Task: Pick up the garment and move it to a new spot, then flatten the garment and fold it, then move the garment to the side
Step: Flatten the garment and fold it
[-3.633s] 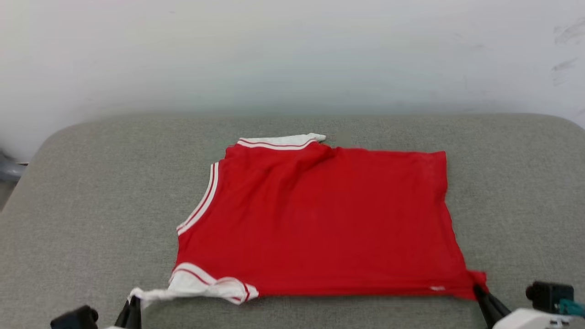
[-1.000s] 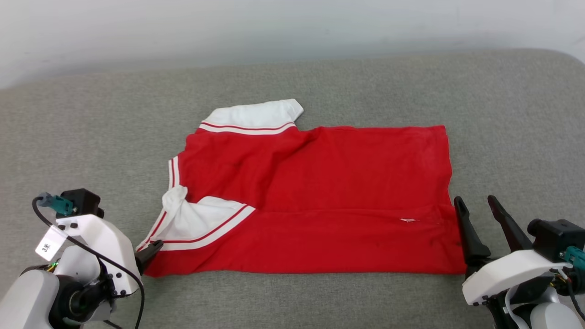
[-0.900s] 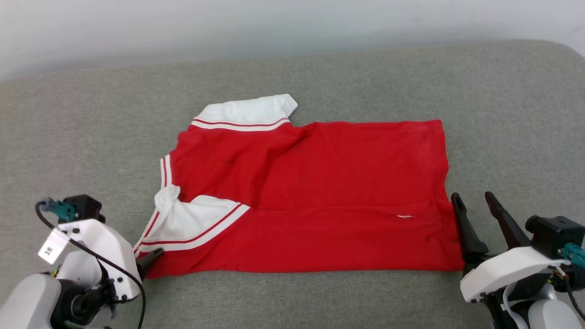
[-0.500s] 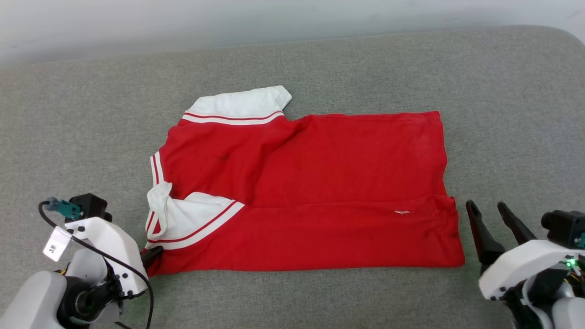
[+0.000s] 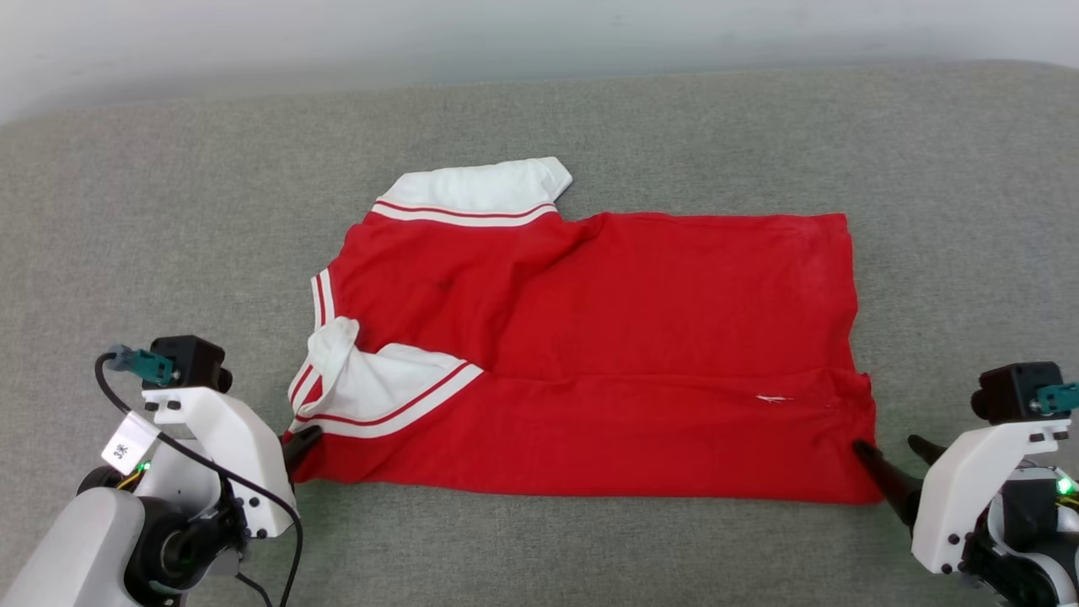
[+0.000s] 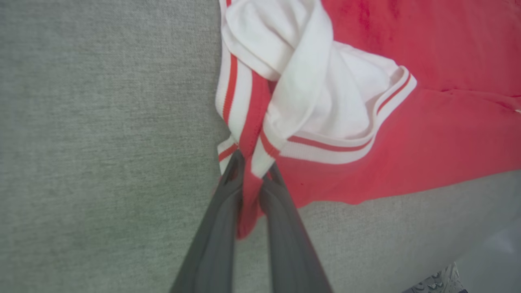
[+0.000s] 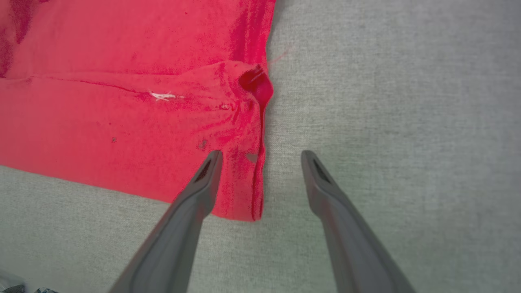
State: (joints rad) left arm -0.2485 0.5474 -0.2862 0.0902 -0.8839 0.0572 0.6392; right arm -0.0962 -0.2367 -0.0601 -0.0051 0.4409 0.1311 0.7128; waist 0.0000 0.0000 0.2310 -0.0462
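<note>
Cloth covered the middle of the grey, fabric-topped worktop (image 5: 169,211): the garment (image 5: 641,354) lay spread there, plain red side up, neck end toward the robot's left and hem toward its right. A long crease ran parallel to the near edge. The far sleeve (image 5: 480,185) stuck out flat and white, with red-and-white striped trim where it met the body. The near sleeve (image 5: 379,392) was turned back over the red cloth, bunched and partly twisted. A small white mark (image 5: 769,398) sat on the crease close to the hem.

The left gripper (image 5: 308,438) sat low at the garment's near left corner. In the left wrist view, the left gripper (image 6: 252,162) had its two dark fingers drawn almost together on a pinch of the garment (image 6: 427,134), striped trim and red cloth squeezed in the narrow gap.

The right gripper (image 5: 889,447) stood wide open at the near right corner, holding nothing. In the right wrist view, the right gripper (image 7: 262,154) straddled the hem edge of the garment (image 7: 101,122), one finger over red cloth, the other over bare worktop (image 7: 386,101). Whether either tip touched anything could not be told. Just beyond the tips the hem corner puckered into a small raised fold.
</note>
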